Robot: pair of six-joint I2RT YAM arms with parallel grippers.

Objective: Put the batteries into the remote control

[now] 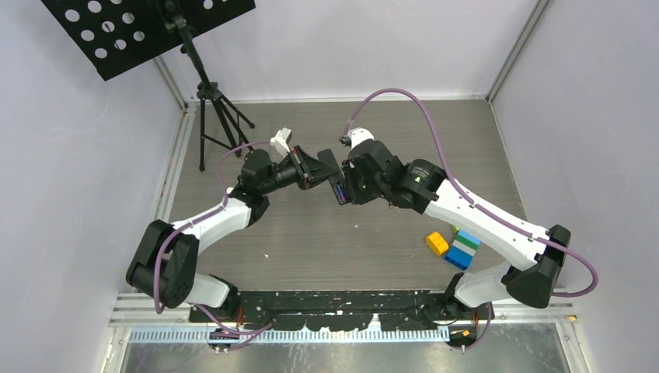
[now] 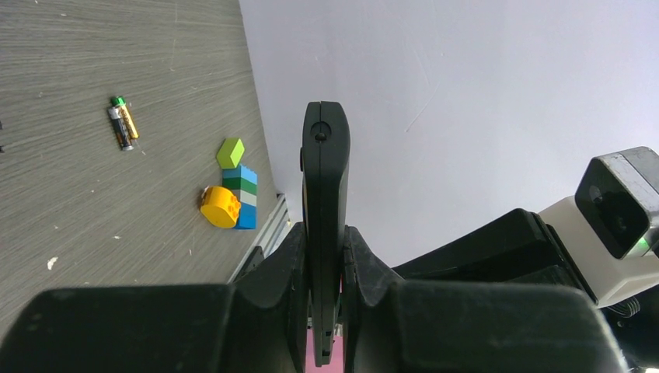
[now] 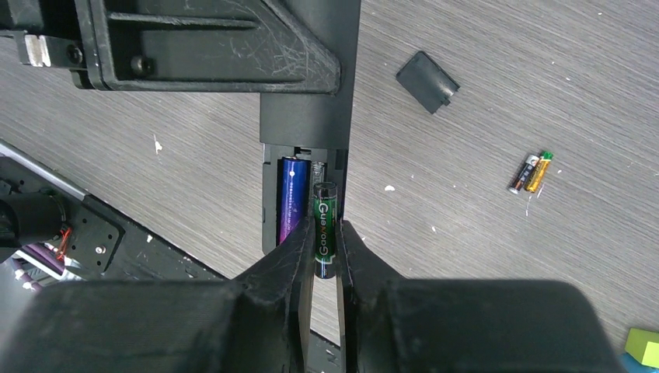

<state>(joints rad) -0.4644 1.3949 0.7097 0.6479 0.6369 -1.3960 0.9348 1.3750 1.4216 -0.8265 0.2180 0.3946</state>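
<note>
A slim black plastic remote control (image 2: 325,171) is held up off the grey wood-grain surface (image 3: 482,256). It sits edge-on between the left arm's fingers (image 2: 289,260), which are closed tight on it. Its open battery bay faces the right arm.

One slot of the bay holds a purple-blue cylindrical battery (image 3: 290,198). Just beside it, a dark green cylindrical battery (image 3: 325,214) has its top end at the second slot, near the spring. Its lower end lies between the right arm's fingers (image 3: 294,260). These stand narrowly apart, close along both sides of the cell; whether they press it cannot be told.

On the surface lie the small black battery cover (image 3: 427,80) and, well apart from it, two spare batteries (image 3: 535,172), one gold and one black-and-silver, side by side.

The green cell looks only partly seated. If the fingers let go before it is pushed home against the spring, it may spring out and drop. Too hard a push could twist the remote in the left grip.
</note>
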